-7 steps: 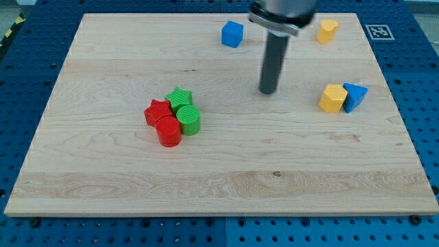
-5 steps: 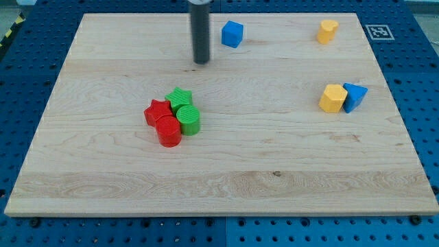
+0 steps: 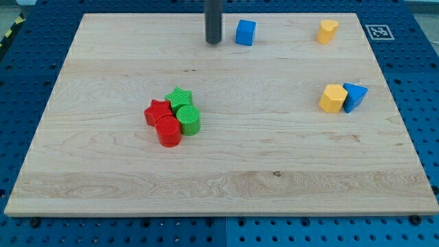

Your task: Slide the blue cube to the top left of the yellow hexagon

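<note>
Here my tip [image 3: 213, 41] stands near the view's top, a bare rod with no claw, just left of the blue cube [image 3: 245, 32]. The yellow hexagon [image 3: 333, 98] sits well right, touching a blue block [image 3: 354, 96].

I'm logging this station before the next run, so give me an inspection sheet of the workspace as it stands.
Surface: pale wooden board, no damage seen.
Job's things: blue cube near the view's top; yellow hexagon at the view's right, touching a blue triangular block.
Clutter: yellow block at top right; red star, red cylinder, green star and green cylinder clustered.
End effector: my tip just left of the blue cube.
Cables: nothing seen.
Surroundings: blue perforated table; printed marker tag.
</note>
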Tool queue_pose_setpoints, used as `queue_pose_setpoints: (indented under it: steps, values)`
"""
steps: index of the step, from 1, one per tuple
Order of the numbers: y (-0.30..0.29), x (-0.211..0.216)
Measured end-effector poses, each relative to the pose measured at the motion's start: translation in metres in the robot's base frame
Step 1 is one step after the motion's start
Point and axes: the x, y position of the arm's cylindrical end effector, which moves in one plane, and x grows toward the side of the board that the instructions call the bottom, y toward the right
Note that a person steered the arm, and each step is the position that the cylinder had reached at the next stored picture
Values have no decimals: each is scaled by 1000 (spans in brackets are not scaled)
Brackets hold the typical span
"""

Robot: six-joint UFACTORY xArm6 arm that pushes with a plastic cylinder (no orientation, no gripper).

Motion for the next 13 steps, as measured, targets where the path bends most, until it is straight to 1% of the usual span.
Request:
queue_pose_setpoints:
  steps: [1,2,3,4,5,6,7,8,9,10,11,12,13]
  values:
    - [8,-27]
    - [69,8]
    - [125,67]
    - [145,86]
    - [92,85]
    - [53,52]
    - [66,8]
    - [105,9]
    - [136,48]
    - [148,94]
    - [137,93]
    - [97,65]
    - [110,31]
